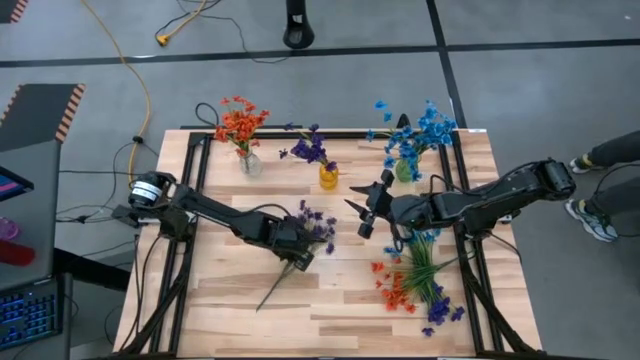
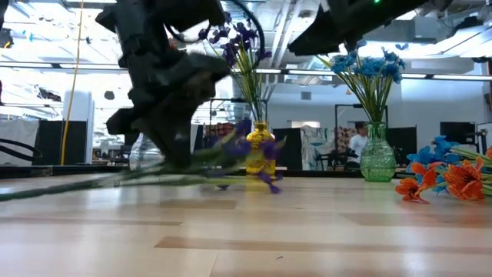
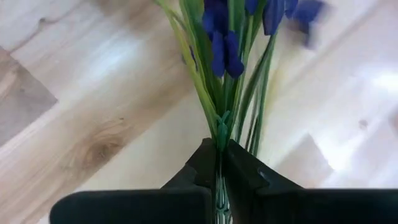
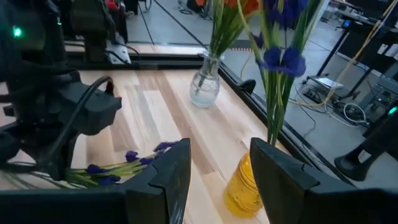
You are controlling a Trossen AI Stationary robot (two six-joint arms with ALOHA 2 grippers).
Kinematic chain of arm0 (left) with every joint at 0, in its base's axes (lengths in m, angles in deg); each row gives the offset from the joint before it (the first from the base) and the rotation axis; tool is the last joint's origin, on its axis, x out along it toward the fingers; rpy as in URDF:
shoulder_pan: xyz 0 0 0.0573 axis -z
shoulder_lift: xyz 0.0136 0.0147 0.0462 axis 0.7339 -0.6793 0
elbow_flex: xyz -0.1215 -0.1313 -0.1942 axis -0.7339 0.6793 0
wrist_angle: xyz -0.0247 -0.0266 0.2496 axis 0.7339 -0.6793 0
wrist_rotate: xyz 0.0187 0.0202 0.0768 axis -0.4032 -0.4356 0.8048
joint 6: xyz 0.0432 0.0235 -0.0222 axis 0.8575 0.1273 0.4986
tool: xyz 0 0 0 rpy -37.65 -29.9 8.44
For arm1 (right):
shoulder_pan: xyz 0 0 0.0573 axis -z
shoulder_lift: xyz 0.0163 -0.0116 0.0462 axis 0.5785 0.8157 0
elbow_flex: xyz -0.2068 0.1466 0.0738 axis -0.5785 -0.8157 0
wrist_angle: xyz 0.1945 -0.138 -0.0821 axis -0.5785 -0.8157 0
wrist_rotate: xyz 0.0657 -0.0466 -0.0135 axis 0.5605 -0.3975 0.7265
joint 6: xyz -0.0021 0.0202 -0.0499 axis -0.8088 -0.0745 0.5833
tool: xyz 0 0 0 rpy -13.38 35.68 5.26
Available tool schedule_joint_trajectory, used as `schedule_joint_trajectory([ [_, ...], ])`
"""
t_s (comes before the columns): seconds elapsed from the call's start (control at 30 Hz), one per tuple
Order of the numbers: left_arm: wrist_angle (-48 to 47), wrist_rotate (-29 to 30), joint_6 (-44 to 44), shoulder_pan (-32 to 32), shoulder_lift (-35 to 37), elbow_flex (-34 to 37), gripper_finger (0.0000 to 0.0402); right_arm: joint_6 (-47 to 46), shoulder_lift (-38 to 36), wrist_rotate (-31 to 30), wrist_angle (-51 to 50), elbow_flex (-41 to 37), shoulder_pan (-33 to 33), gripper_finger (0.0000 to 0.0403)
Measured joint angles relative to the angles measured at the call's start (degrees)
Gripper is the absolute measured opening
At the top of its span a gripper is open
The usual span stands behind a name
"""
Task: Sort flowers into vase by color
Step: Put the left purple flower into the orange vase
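A purple sprig (image 1: 300, 245) lies low across the middle of the table, blossoms toward the far right, thin green stem trailing near-left; the left gripper (image 1: 291, 238) is clamped on its bundled stems just below the blossoms; three vases stand along the far edge: a clear vase (image 1: 250, 163) at the left with orange-red flowers (image 1: 238, 120) upright in it; a yellow vase (image 1: 329, 177) in the middle with dark purple flowers (image 1: 311, 148); a green vase (image 1: 404, 170) at the right with bright blue flowers (image 1: 420, 128); a loose heap of unsorted flowers (image 1: 415, 285) lies at the near right, orange-red, blue and purple blossoms mixed, green stems fanned together.
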Motion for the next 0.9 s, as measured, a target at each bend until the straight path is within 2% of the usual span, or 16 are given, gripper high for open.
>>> schedule_joint_trajectory([
  [0.33, 1.8, 11.6, 7.1, -0.8, 7.0, 0.0, 0.0002, 0.0, -6.7, -0.2, -0.1, 0.0, -1.3, 0.0191],
  [0.57, 7.0, 22.8, 14.1, -0.9, 11.9, -0.1, 0.0001, -6.9, -9.8, -0.2, -0.9, 0.0, -3.7, 0.0191],
  [0.73, 13.3, 25.9, 20.6, -0.9, 13.6, -0.2, 0.0001, -9.8, -10.5, 0.1, -1.8, 0.0, -6.4, 0.0191],
  [0.9, 20.3, 27.2, 26.4, -0.9, 13.7, -0.2, 0.0001, -12.4, -10.1, 3.4, -1.7, 0.0, -8.8, 0.0191],
])
